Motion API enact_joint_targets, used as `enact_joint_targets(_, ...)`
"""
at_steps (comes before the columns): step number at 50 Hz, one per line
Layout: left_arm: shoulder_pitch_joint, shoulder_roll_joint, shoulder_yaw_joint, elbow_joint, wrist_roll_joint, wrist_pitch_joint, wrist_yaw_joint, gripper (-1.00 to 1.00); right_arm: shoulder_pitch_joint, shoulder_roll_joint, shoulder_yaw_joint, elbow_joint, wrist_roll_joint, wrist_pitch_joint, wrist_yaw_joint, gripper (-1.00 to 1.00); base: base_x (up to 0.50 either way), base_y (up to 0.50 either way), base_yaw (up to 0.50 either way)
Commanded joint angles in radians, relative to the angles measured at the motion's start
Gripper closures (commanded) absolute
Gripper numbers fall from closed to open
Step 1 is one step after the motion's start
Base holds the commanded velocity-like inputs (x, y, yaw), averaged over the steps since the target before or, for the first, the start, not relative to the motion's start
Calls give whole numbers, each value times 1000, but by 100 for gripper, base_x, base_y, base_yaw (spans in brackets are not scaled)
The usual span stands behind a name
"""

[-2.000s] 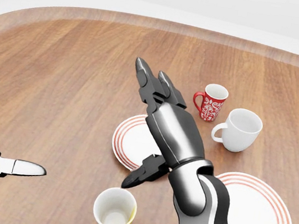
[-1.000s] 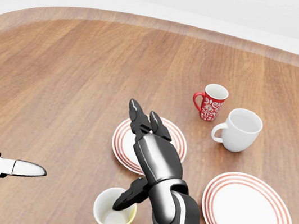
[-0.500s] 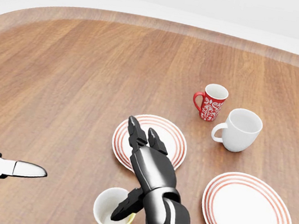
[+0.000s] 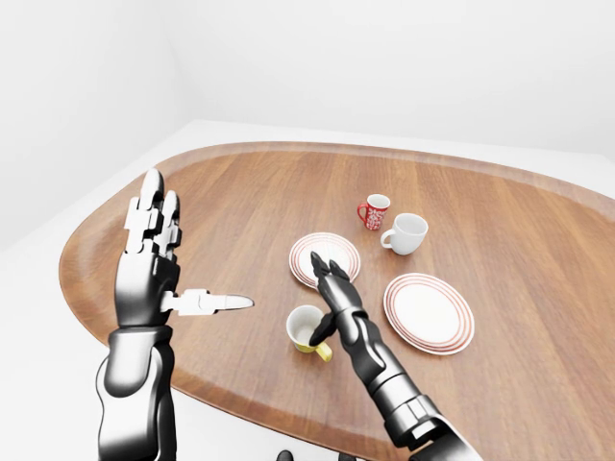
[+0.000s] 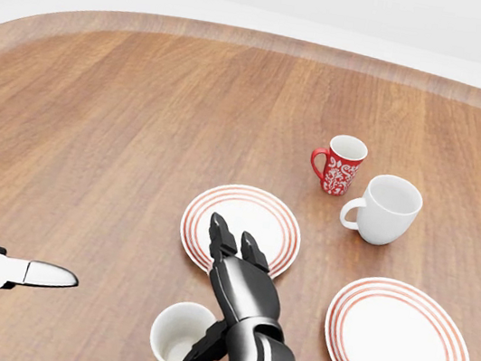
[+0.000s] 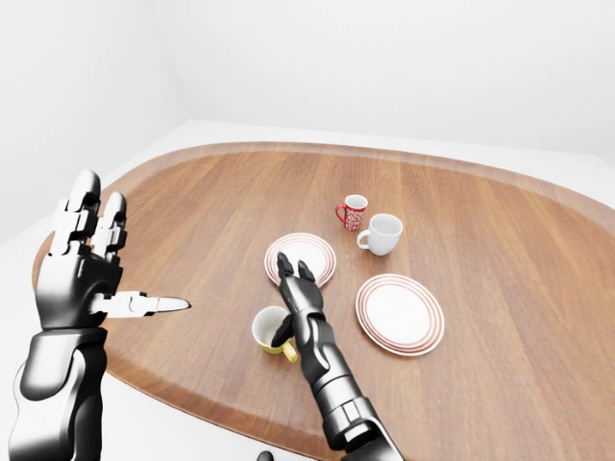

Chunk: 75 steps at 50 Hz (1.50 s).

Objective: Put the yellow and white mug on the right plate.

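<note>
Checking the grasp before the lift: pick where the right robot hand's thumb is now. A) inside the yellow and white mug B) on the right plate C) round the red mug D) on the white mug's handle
A: the right robot hand has its thumb dipped into the yellow and white mug, other fingers open above it.

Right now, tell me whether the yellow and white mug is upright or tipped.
Upright: the yellow and white mug shows its open mouth facing up.

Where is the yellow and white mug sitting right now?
In the head view the yellow and white mug stands at bottom centre, below the left plate, with the right hand beside its rim.
</note>
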Motion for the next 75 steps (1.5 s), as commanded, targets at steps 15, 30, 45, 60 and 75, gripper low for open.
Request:
enact_joint_targets(15,0,-1,-4,6,2,0,-1,-100,-9,31,20,98,-26,0,-46,-100,0,0,0)
enact_joint_targets(30,3,-3,-7,-3,4,0,-2,-100,-7,42,26,119,-35,0,-55,-100,0,0,0)
enact_joint_targets(45,3,-3,-7,-1,5,0,-2,-100,-37,40,13,220,-22,-39,-101,-100,0,0,0)
enact_joint_targets(60,3,-4,-9,-2,6,0,-2,-100,-57,40,7,298,-16,-65,-130,-100,0,0,0)
enact_joint_targets(75,4,-4,-10,4,7,0,-2,-100,-70,38,2,347,-18,-81,-151,-100,0,0,0)
